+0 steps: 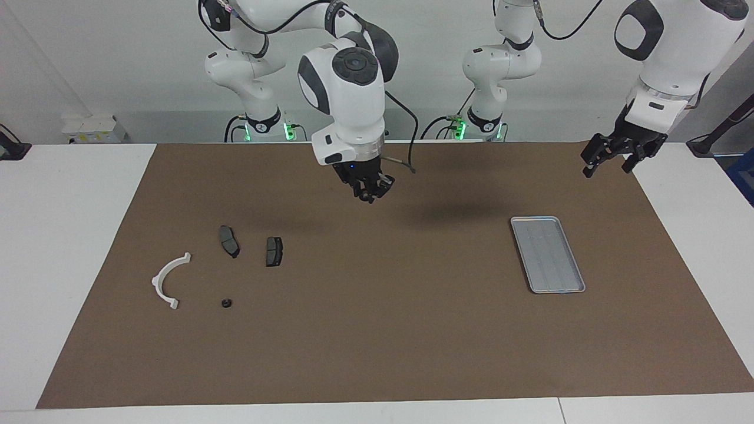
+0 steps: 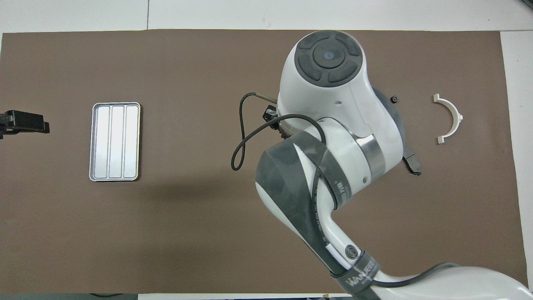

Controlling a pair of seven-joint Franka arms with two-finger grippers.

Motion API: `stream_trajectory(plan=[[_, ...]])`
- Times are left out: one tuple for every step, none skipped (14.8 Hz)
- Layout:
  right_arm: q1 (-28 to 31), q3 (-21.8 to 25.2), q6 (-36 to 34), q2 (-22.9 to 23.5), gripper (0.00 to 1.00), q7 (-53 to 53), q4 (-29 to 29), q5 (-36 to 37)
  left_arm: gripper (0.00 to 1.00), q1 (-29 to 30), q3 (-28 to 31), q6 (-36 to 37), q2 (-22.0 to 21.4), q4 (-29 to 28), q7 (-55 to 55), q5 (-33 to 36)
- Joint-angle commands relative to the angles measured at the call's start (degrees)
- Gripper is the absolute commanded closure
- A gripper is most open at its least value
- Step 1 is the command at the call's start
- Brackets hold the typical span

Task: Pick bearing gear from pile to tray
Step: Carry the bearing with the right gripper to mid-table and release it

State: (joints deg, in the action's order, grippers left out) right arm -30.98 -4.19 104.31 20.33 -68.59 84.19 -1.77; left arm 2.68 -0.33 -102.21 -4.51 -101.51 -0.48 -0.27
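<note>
Right gripper (image 1: 370, 191) hangs closed over bare mat, its load unreadable. Left gripper (image 1: 607, 159) waits open. Only the facing view shows both brake pads (image 1: 228, 241); overhead, the arm hides them.

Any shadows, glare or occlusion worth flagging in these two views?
Facing view: a soft shadow lies on the brown mat beside the raised right gripper. Overhead view: the flat silver-grey metal tray glares bright, and the right arm hides most of the dark grey brake pads.

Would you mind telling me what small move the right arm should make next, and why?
Probably carry on toward the tray and stop above it. The right gripper hangs shut over bare mat between the pile and the tray, apparently pinching something small. The tray holds nothing, and the left gripper waits open near the tray's end.
</note>
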Motion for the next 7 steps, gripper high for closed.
stream_trajectory(plan=[[-1.71,0.15,8.86,-1.25,1.00,-3.83,8.78,-1.22,0.00,0.75,-0.38,-2.99,-2.17,-4.13,0.75,0.54],[-1.81,0.15,11.24,-1.25,1.00,-3.84,10.80,-1.22,0.00,0.75,-0.38,-3.08,-1.99,-4.22,0.66,0.54],[-1.98,0.15,12.48,-0.82,1.00,-3.92,11.95,-1.13,0.00,0.66,-0.38,-3.26,-1.73,-4.22,0.48,0.54],[-2.33,0.15,13.71,-0.21,1.00,-4.01,12.40,-1.13,0.00,0.57,-0.46,-3.78,-1.55,-4.22,0.40,0.54],[-3.46,0.24,14.94,1.19,1.00,-4.45,12.75,-0.96,0.00,0.40,-0.47,-4.13,-1.38,-4.40,0.31,0.54],[-4.26,0.24,16.26,2.51,1.00,-5.50,12.84,-0.26,0.00,0.22,-0.47,-4.31,-1.38,-4.75,0.22,0.54],[-4.96,0.24,17.84,4.35,1.00,-6.64,12.67,0.36,0.00,0.22,-0.47,-4.57,-1.38,-4.75,0.22,0.54]])
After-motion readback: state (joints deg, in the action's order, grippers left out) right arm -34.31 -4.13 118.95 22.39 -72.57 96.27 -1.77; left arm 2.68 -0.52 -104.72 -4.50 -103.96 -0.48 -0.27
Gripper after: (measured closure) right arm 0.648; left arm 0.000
